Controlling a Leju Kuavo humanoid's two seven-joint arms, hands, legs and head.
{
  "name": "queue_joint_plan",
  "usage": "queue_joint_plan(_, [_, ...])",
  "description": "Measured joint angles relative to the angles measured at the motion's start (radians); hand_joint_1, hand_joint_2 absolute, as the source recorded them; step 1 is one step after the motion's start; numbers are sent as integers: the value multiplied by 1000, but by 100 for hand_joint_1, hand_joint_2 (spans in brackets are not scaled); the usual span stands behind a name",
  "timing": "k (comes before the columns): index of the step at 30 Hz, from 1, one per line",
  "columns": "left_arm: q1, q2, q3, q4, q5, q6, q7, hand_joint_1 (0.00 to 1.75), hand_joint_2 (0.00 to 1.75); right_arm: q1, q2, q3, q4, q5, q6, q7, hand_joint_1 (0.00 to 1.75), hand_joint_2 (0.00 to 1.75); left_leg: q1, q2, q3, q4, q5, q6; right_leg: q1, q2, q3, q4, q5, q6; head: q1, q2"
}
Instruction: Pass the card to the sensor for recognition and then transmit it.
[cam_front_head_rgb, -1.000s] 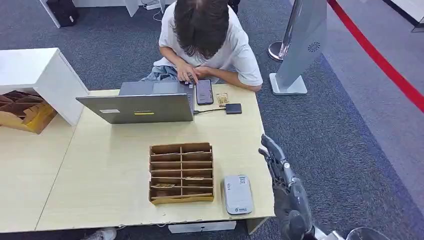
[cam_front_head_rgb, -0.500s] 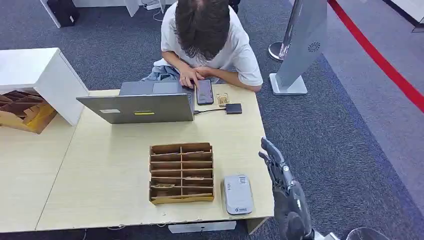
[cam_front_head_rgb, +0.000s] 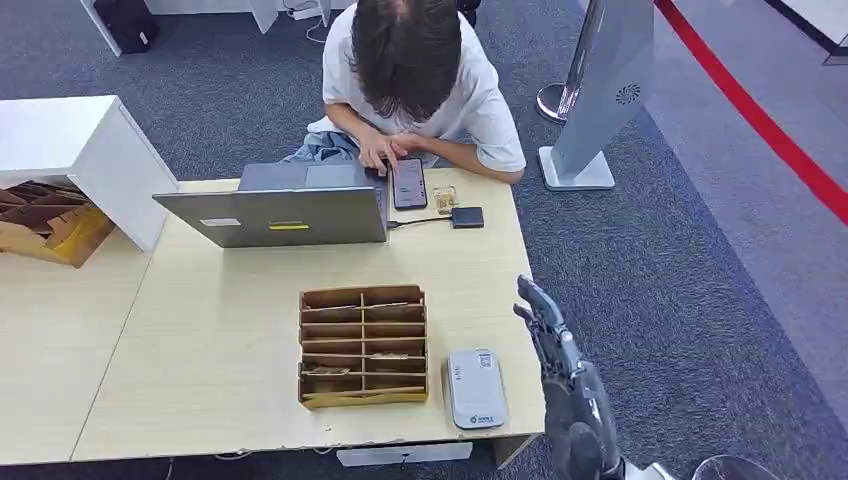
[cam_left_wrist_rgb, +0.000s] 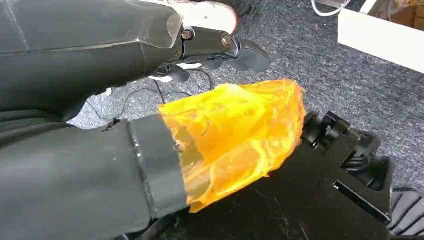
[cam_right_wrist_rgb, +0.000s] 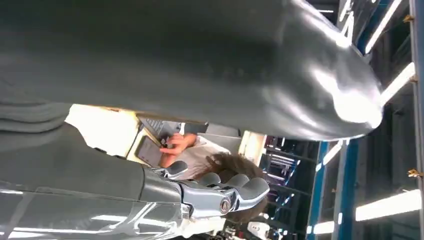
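A brown slotted card holder (cam_front_head_rgb: 363, 344) stands on the light wood table (cam_front_head_rgb: 220, 340), with thin cards (cam_front_head_rgb: 327, 371) lying in a few of its front slots. Just right of it lies the grey-white card sensor (cam_front_head_rgb: 475, 388). My right hand (cam_front_head_rgb: 562, 375) is raised beside the table's right edge, right of the sensor, fingers stretched forward and apart, holding nothing. The right wrist view shows its fingers (cam_right_wrist_rgb: 225, 192) slightly bent and empty. My left hand (cam_left_wrist_rgb: 150, 100) hangs over the carpet, its thumb wrapped in a yellow cover (cam_left_wrist_rgb: 235, 135), nothing in it.
A person sits at the far side, touching a phone (cam_front_head_rgb: 408, 183) beside an open laptop (cam_front_head_rgb: 285, 205). A small black box (cam_front_head_rgb: 467, 217) on a cable lies near them. A white cabinet (cam_front_head_rgb: 80, 150) and a cardboard box (cam_front_head_rgb: 45, 225) stand at the left.
My right hand has barely moved. The person's hand has shifted on the phone.
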Motion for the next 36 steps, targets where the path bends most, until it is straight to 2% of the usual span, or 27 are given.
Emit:
queue_joint_plan(3, [-1, 0, 0, 0, -5, -3, 3, 0, 0, -9, 0, -1, -8, 1, 11, 26, 0, 0, 0, 0, 0, 0, 0, 0, 0, 0, 0, 0, 0, 0, 0, 0])
queue_joint_plan(14, [-1, -1, 0, 0, -8, -7, 6, 0, 0, -14, 0, -2, -10, 1, 25, 27, 0, 0, 0, 0, 0, 0, 0, 0, 0, 0, 0, 0, 0, 0, 0, 0])
queue_joint_plan(15, [-1, -2, 0, 0, -8, -7, 6, 0, 0, -14, 0, -2, -10, 1, 26, 27, 0, 175, 0, 0, 0, 0, 0, 0, 0, 0, 0, 0, 0, 0, 0, 0])
queue_joint_plan(23, [-1, -3, 0, 0, 8, 9, 4, 0, 0, -25, 2, -1, -8, 32, 41, 34, 0, 175, 0, 0, 0, 0, 0, 0, 0, 0, 0, 0, 0, 0, 0, 0])
queue_joint_plan(33, [-1, -3, 0, 0, 10, 21, -6, 0, 0, -80, 2, 69, -4, 411, -79, 91, 0, 175, 0, 0, 0, 0, 0, 0, 0, 0, 0, 0, 0, 0, 0, 0])
queue_joint_plan(36, [-3, -4, 0, 0, -7, 11, -3, 0, 0, -101, 1, 99, 3, 486, -95, 103, 0, 175, 0, 0, 0, 0, 0, 0, 0, 0, 0, 0, 0, 0, 0, 0])
